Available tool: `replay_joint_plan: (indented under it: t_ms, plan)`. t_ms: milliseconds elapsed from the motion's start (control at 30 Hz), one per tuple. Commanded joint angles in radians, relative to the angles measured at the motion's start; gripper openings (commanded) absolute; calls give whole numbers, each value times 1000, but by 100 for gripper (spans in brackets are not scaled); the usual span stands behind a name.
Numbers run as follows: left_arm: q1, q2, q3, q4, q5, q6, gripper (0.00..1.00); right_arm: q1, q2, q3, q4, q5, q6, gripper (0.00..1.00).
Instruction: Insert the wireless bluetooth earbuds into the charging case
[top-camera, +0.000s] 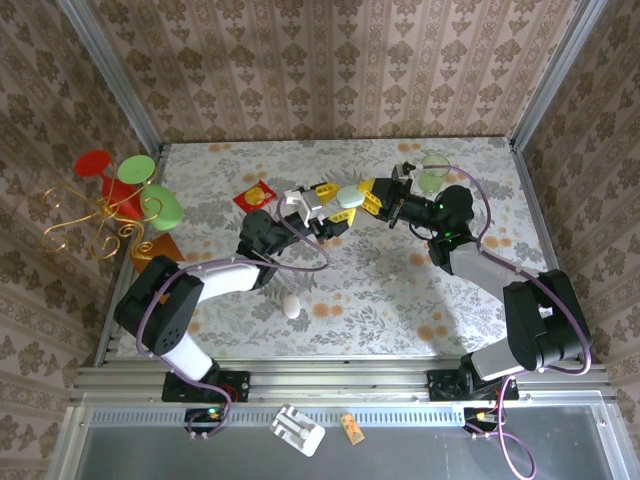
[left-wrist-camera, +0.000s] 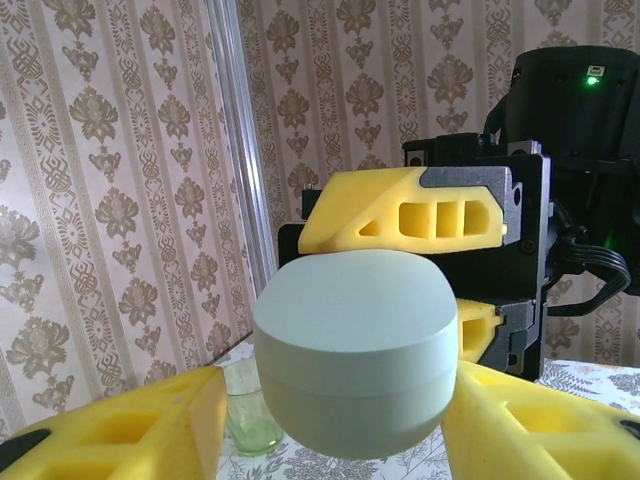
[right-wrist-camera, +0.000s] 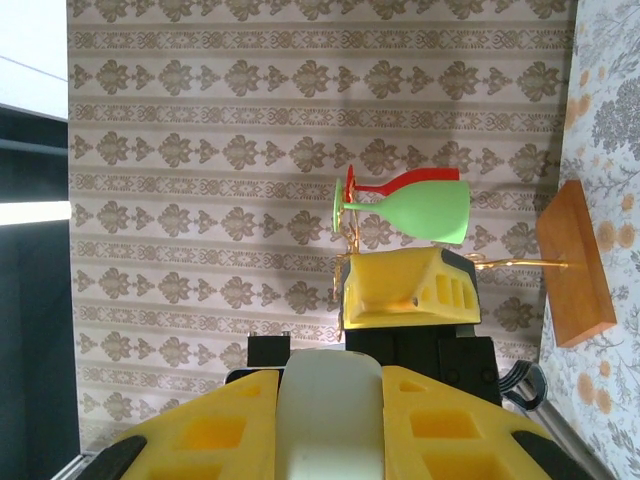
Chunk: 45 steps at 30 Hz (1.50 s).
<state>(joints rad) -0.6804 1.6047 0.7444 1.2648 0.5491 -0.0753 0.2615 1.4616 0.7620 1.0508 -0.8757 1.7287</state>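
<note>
At the far left we count two goblets (top-camera: 137, 168) on one gold wire stand (top-camera: 75, 215), one red and one green, and nearer the arms one white egg (top-camera: 292, 306) lies on the table (top-camera: 380, 290). Mid-table, the one charging case (top-camera: 347, 197) is held in the air between two grippers: the left gripper (left-wrist-camera: 335, 395) flanks it with jaws spread, a gap showing beside one finger, while the right gripper (right-wrist-camera: 332, 385) pinches it. Just right of them stands one pale green cup (top-camera: 435, 172)
</note>
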Motion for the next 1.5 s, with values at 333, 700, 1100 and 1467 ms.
replay_joint_plan:
  t_ms: [333,700,1100,1467]
  plan:
    - [-10,28,61,31,17,-15,53,-1,22,0,40,-3,2,19]
    - [-9,36,64,31,26,-19,50,0,22,-1,57,3,13,18]
    - [-13,42,61,31,31,-11,51,-1,19,-5,107,9,46,18]
    - [-15,29,67,31,31,-25,56,0,23,-12,91,12,34,18]
